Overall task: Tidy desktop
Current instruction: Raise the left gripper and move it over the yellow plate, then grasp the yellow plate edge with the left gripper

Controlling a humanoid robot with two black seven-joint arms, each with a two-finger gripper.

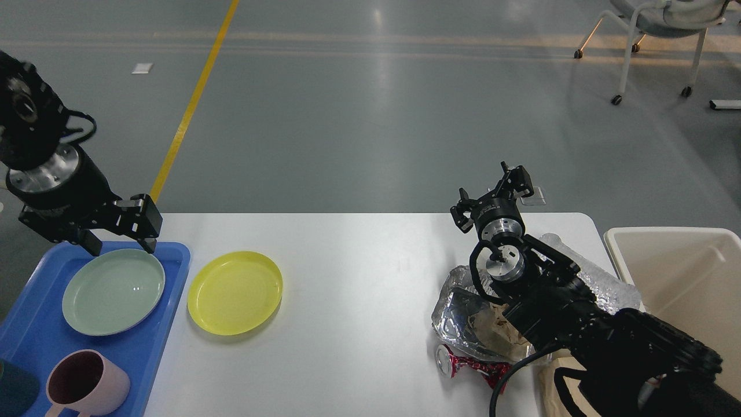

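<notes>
The white desktop (pixel 359 301) spans the view. A yellow plate (pixel 234 292) lies on it at the left, beside a blue tray (pixel 173 258). My left gripper (pixel 121 248) is open and empty, hovering over the tray's far edge, just behind a green plate (pixel 113 291). My right gripper (pixel 492 194) is open and empty, raised above the desktop's far right edge. Under my right arm lie a silver foil wrapper (pixel 457 313), a crushed red can (pixel 469 366), clear plastic (pixel 608 289) and brown paper (pixel 553 385), partly hidden by the arm.
A pink cup (pixel 87 383) and a dark teal item (pixel 14 394) sit in the tray's near part. A cream bin (pixel 683 272) stands off the desktop's right end. A wheeled chair (pixel 654 35) stands on the floor at the far right.
</notes>
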